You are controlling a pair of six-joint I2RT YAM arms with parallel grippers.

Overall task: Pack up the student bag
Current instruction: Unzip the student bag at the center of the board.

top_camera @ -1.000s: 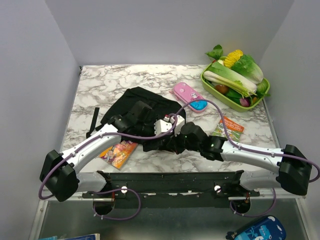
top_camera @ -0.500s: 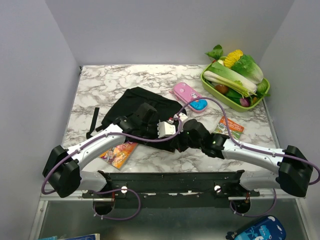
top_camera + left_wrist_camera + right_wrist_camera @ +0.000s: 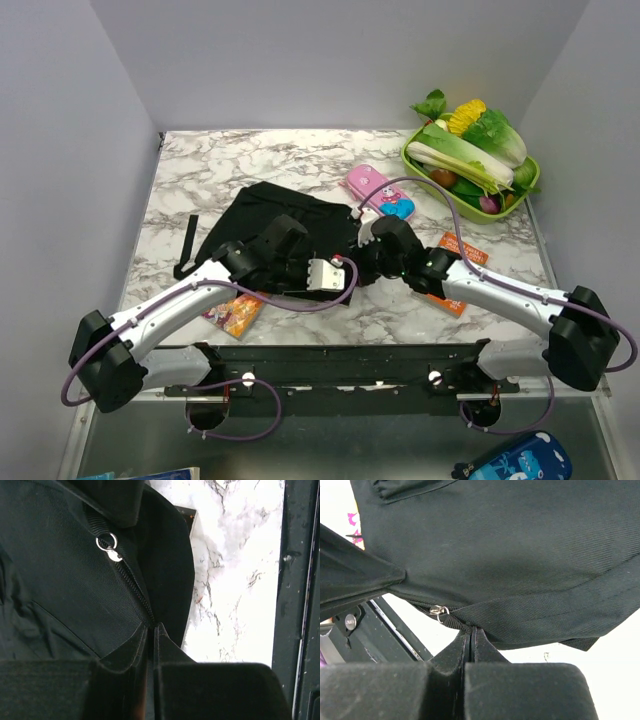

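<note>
On the marble table [image 3: 200, 160], left claw [image 3: 151, 628] and right claw [image 3: 470, 631] each clamp the student bag [image 3: 265, 205].

Black student bag [image 3: 262, 212] on grey-veined white marble table [image 3: 230, 160]
The bag's fabric was plain black with a woven twill texture, and its zipper pull [image 3: 111, 547] was silver. At the far right, a lime-green tray [image 3: 447, 197] held green, white and yellow vegetables [image 3: 470, 140]. The pencil case [image 3: 368, 183] was pink with a blue end. The near-left booklet [image 3: 235, 312] was orange.
</note>
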